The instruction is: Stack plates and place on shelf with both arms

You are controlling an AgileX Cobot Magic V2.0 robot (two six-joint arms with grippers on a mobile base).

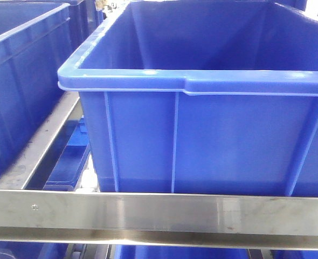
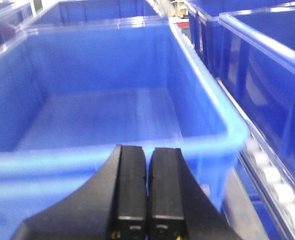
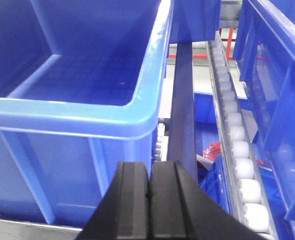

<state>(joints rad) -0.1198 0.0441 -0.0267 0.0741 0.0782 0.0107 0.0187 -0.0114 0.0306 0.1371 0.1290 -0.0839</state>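
Plates out of view — blue crates [image 1: 202, 135] on rack [image 1: 159, 216]

I can find no plates in any of my three views. The front view is filled by a blue bin [image 1: 202, 129] behind a steel rail, and each wrist view looks into or past bins like it, whose visible insides hold nothing plate-like.

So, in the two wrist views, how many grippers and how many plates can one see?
Grippers: 2, the left gripper and the right gripper, both shut
Plates: 0 in view
Total: 2
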